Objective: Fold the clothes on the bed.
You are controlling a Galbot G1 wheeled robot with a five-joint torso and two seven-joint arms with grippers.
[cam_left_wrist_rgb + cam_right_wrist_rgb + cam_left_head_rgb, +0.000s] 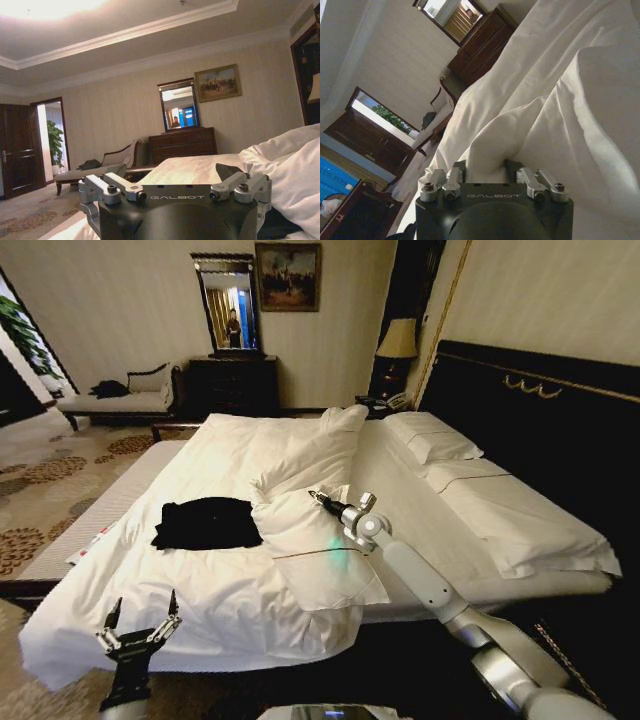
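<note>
Black T-shirt point(207, 522) lies crumpled on bed point(200, 610), approx 1 o'clock from L gripper point(139, 632), nearer arm, fingers wide apart and empty; R gripper point(318, 498), closing on duvet point(305, 525), sits at shirt's 3 o'clock.

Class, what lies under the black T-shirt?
The black T-shirt lies on the bed's white duvet, beside its bunched part. The duvet directly beneath it is covered.

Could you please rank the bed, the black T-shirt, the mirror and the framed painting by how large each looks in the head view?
1. Bed, by far.
2. Black T-shirt.
3. Mirror.
4. Framed painting.
</note>
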